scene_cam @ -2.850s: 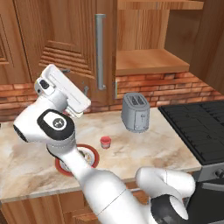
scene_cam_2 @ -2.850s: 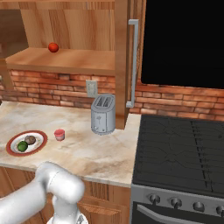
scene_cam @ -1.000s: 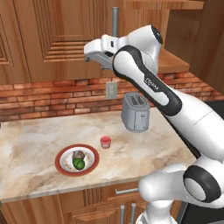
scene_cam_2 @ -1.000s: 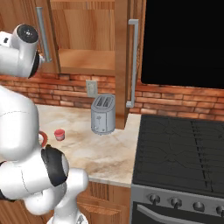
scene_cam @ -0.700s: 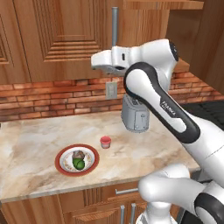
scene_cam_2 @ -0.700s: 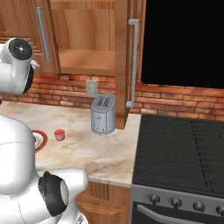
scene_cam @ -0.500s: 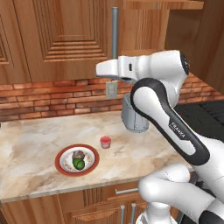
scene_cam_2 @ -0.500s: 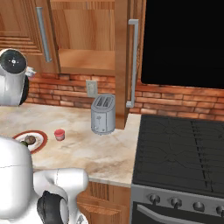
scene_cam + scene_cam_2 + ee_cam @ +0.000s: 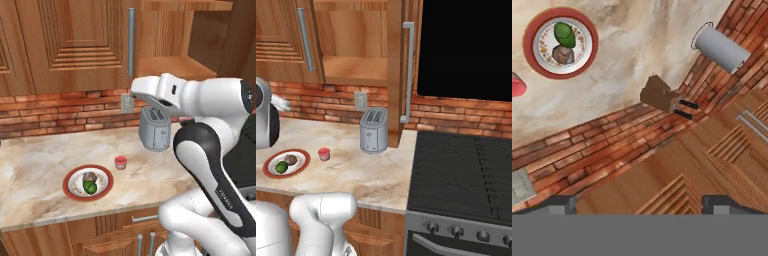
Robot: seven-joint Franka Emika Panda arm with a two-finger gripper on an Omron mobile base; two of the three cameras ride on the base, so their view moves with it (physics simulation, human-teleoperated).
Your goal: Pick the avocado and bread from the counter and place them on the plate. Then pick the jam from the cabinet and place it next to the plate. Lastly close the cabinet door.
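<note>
The red-rimmed plate [image 9: 70, 176] [image 9: 268, 165] [image 9: 532, 22] lies on the tan counter [image 9: 35, 160] and carries the green avocado [image 9: 90, 188] [image 9: 281, 168] [image 9: 564, 33] and the brown bread [image 9: 90, 176] [image 9: 290, 159] [image 9: 562, 54]. The small red jam [image 9: 120, 162] [image 9: 323, 154] [image 9: 516, 86] stands on the counter just right of the plate. My gripper [image 9: 134, 93] [image 9: 639, 204] hangs open and empty above the counter, in front of the left cabinet door [image 9: 75, 45] [image 9: 278, 40] [image 9: 677, 190], below its silver handle [image 9: 131, 42] [image 9: 304, 39].
A silver toaster [image 9: 155, 129] [image 9: 374, 131] stands against the brick wall. The right cabinet door [image 9: 394, 60] stands open edge-on beside the bare shelf [image 9: 170, 66] [image 9: 356, 70]. A brown knife block [image 9: 660, 95] and a grey cylinder [image 9: 719, 47] stand further along. A black stove [image 9: 466, 170] is at the right.
The arm has swung down and to the right, and the hand has come away from the door handle to a lower spot. The left door has covered the left part of the shelf.
</note>
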